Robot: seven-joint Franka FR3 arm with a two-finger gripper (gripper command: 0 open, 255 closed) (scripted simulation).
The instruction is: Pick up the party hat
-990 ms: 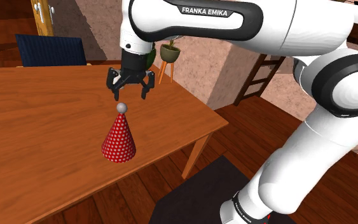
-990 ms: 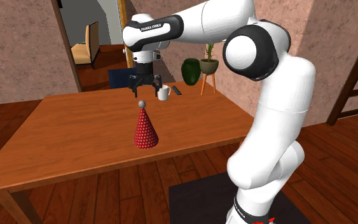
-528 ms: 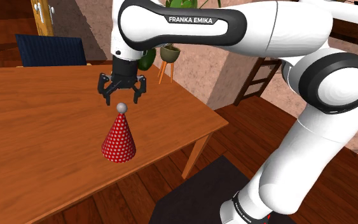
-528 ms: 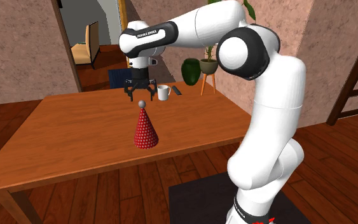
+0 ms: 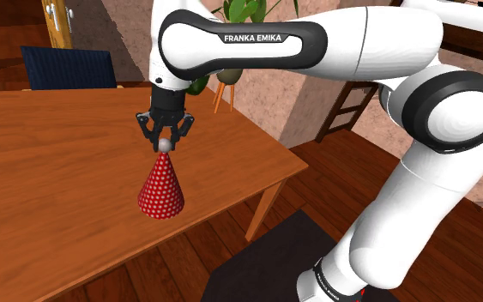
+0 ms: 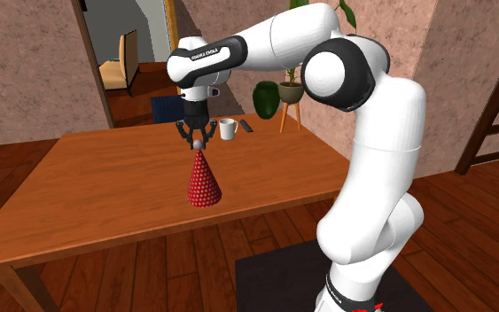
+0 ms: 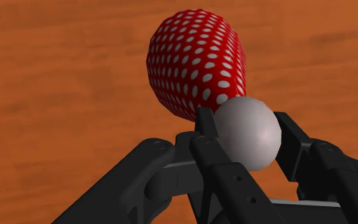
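1. Near the table's point(image 5: 42, 172) edge that faces the stand, the party hat point(image 5: 160, 190) stands upright: a red, white-dotted cone topped by a grey ball point(image 7: 247, 132).
2. It is probably light and thin-walled. The sloped cone would slip from a pinch, so the ball is the sensible hold.
3. The gripper point(image 5: 164, 144) hangs directly above, its fingers clasping the ball on two sides.
4. A white mug point(image 6: 228, 129) sits well apart, by the far edge.

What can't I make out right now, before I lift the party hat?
1. Base rim of the party hat, wrist view: its near side sits behind the grey ball and the fingers.
2. The grey ball, shoulder view: its far side is out of sight.
3. The white mug, second exterior view: too small to see inside.
4. The table, shoulder view: cut off at the left edge.
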